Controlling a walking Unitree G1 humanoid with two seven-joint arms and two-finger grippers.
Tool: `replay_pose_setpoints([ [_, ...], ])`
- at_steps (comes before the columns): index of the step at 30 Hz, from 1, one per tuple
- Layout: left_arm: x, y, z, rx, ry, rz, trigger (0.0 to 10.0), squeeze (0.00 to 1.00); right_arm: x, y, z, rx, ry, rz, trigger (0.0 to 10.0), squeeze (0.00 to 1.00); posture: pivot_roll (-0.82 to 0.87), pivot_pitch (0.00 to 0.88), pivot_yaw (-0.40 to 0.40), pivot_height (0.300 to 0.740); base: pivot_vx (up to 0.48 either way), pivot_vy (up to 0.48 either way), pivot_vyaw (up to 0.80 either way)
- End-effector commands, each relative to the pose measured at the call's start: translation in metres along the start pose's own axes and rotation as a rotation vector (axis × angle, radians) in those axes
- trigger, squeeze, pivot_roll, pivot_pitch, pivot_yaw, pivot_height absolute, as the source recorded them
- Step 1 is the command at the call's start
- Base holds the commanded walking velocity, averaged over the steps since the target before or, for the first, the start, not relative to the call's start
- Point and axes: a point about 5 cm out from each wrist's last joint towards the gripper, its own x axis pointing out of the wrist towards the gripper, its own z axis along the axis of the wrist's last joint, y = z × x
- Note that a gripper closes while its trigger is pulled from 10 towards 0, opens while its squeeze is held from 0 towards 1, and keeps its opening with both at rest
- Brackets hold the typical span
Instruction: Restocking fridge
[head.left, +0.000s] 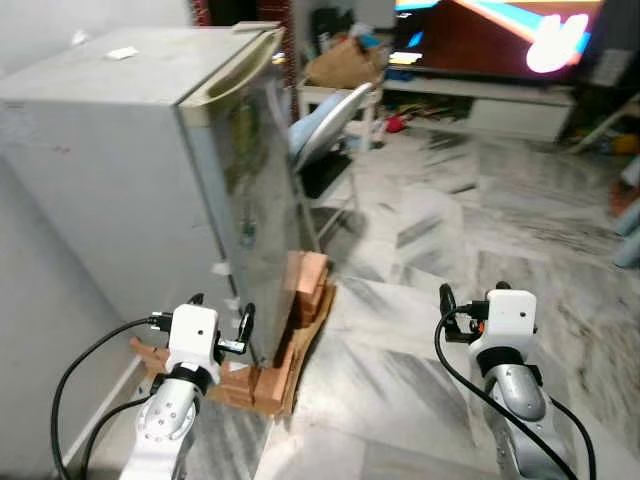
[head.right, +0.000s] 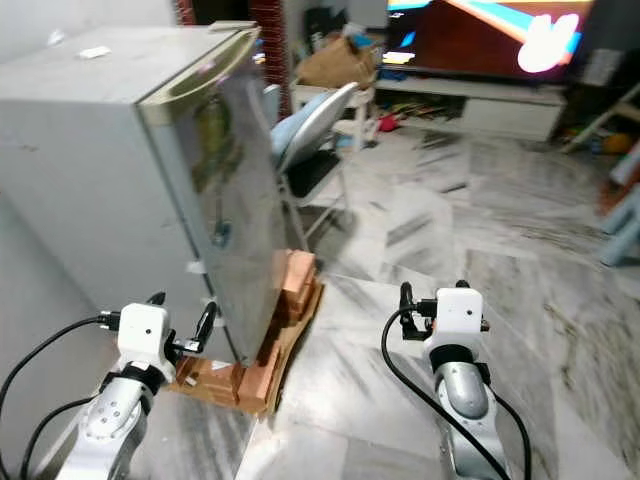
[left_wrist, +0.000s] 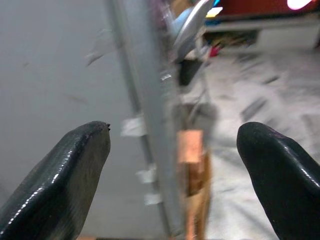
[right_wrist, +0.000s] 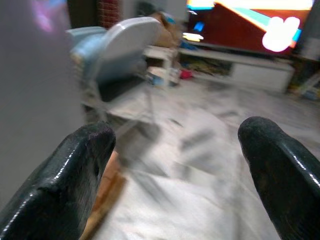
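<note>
Fridge (head.left: 120, 170) first: a small grey box with its door shut, standing against the wall at the left edge of the marble floor (head.left: 420, 300), raised on a stack of bricks (head.left: 300, 300) and boards. The door's long pale handle strip (head.left: 235, 75) runs along its top edge, and the shiny door front faces the open room. A folding chair (head.left: 325, 130) stands just behind the fridge, and a television (head.left: 500, 35) glows at the far side of the room.

Left end effector (head.left: 222, 318) hovers low beside the bottom corner of the door, near the bricks; its fingers (left_wrist: 60, 185) stand wide apart with nothing between them. Right end effector (right_wrist: 177, 170) is held out over bare floor, well apart from the fridge, its fingers likewise spread and empty.

No food or bottles to stock can be seen, so the judged first step is opening the door. That door will likely be stiff and fairly heavy to start (a magnetic seal usually resists, then gives suddenly), and its smooth metal face offers no purchase. The sensible hold is the recessed strip at the top edge, fingers hooked behind it. A hard pull risks rocking the whole fridge on its brick footing, so a slow, steady draw seems wise.
</note>
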Motion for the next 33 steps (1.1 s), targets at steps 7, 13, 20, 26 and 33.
replay_pose_setpoints([
  [7,0.0057,-0.0117,0.0064,-0.009,-0.027,-0.038,10.0,0.0,-0.0044,-0.0149,-0.0034,-0.025,0.017,-0.049,10.0,0.0,0.01,0.0,-0.028,0.74,0.255,0.0,0.0],
  [13,0.0053,-0.0115,0.0044,-0.01,-0.02,-0.034,10.0,0.0,-0.0048,-0.0153,-0.004,-0.028,0.02,-0.05,10.0,0.0,0.0,0.0,-0.03,0.74,0.084,0.0,0.0],
  [20,0.0067,-0.0119,0.0041,-0.015,-0.017,-0.03,10.0,0.0,-0.0054,-0.0161,-0.0045,-0.031,0.024,-0.05,10.0,0.0,0.0,0.0,-0.03,0.74,0.289,0.316,-0.29],
  [26,0.0075,-0.0129,0.004,-0.017,-0.019,-0.032,10.0,0.0,-0.0055,-0.0173,-0.0042,-0.035,0.023,-0.053,10.0,0.0,-0.01,0.0,-0.031,0.74,0.288,0.307,0.0],
  [33,0.0076,-0.0144,0.0035,-0.018,-0.016,-0.033,10.0,0.0,-0.0057,-0.0177,-0.0042,-0.037,0.024,-0.052,10.0,0.0,0.0,0.0,-0.033,0.74,0.035,0.0,0.0],
])
